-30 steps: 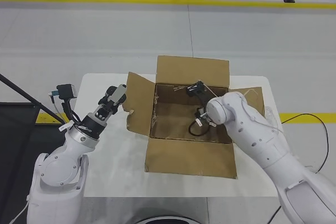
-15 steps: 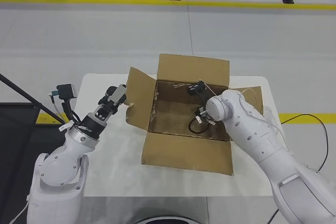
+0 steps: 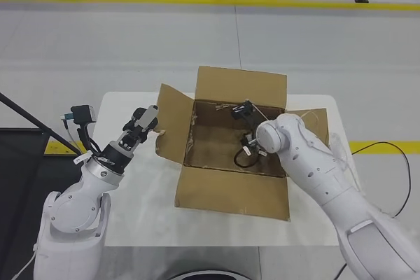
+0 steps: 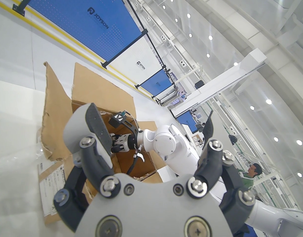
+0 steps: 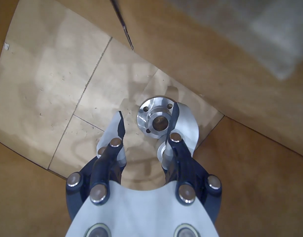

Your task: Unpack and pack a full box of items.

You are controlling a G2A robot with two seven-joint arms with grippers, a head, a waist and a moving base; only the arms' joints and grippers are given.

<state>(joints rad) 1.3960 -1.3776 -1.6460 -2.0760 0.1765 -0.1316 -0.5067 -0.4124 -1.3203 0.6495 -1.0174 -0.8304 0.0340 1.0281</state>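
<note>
On my right wrist camera the right gripper (image 5: pixel 148 110) has its fingers (image 5: pixel 188 127) apart, holding nothing, over a metal flange (image 5: pixel 155 122). The flange lies flat on the floor of the box (image 5: pixel 55 75) near a corner, bore pointing up at the lens, and one finger crosses its rim. From the top, that arm dips into the box on the counter (image 3: pixel 140 203). The left gripper (image 3: pixel 143 122) hangs beside the box, fingers wide.

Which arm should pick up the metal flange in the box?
Right: the right gripper is open inside the box, at the flange. The left gripper sits outside, beside a flap.
</note>
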